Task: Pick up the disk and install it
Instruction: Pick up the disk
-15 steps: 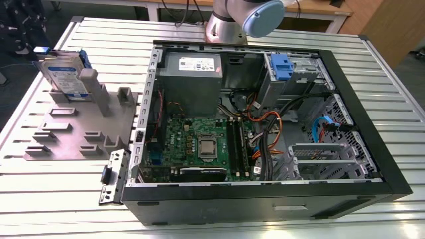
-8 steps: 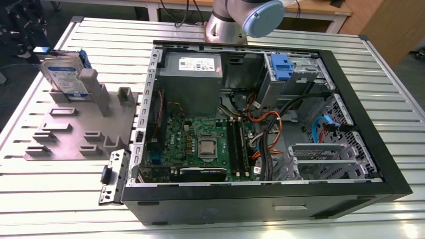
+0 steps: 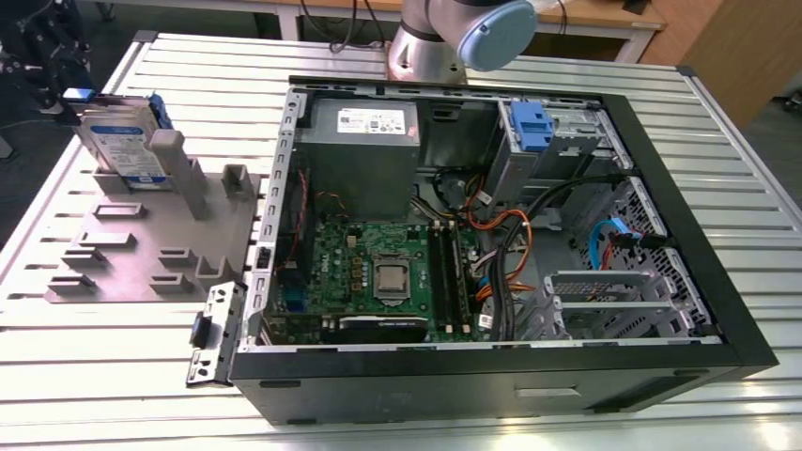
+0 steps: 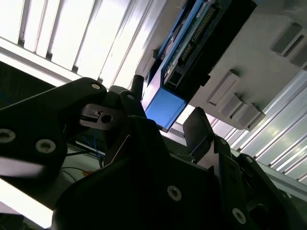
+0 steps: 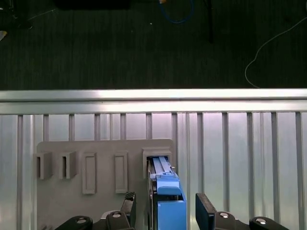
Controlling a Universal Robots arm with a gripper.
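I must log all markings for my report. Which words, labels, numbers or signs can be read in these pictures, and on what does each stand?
None can be read.
White-and-blue label on the disk: print too small to read.
White sticker on the power supply: too small to read.
Motherboard markings: too blurred to read.

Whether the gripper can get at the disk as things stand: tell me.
Probably yes: in the first wrist view the open gripper straddles the disk, standing on edge in the grey tray, with nothing between.
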